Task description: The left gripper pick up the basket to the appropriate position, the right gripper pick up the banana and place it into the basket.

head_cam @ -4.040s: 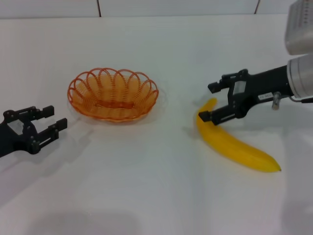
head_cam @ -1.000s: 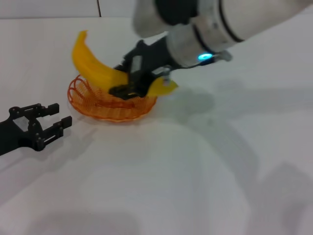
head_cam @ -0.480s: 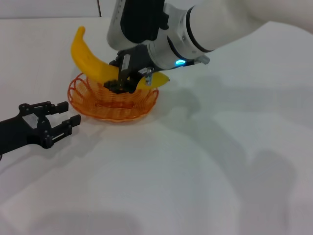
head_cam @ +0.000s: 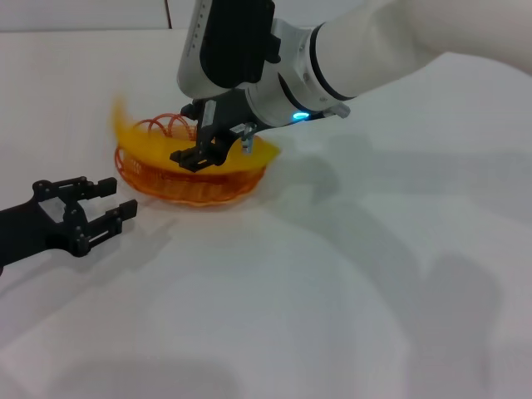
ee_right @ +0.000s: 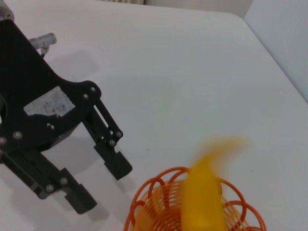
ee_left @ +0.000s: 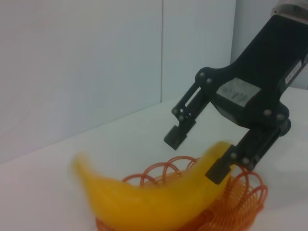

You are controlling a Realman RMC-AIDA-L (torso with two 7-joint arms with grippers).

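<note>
Left pincer [head_cam: 104,197]: it waits low at the near left of the surface [head_cam: 332,291], just beside the basket but not touching it. Its two fingers are apart and hold nothing. Compared with half a second ago it has almost not moved.

Near surface: the white surface in front of the basket and to the right of it is bare, with only soft shadows of the arm on it, so there is wide room there.

Basket [head_cam: 162,184]: the orange wire basket stands on the surface left of the middle, at the same place as four seconds ago. Its near rim is free; the left pincer is the nearest thing to its left edge.

Banana [head_cam: 145,146]: half a second ago it was held up, tilted above the basket. Now it lies low across the basket and looks blurred. One end reaches past the left rim and the other past the right rim.

Right pincer [head_cam: 199,158]: it hangs just above the middle of the basket. In the left wrist view its fingers [ee_left: 179,137] are spread wide; one tip is clear of the banana, while the other overlaps it, so I cannot tell if that one touches. One second ago it clamped the banana.

Far surface: behind the basket the surface runs empty to the wall [head_cam: 83,12].
</note>
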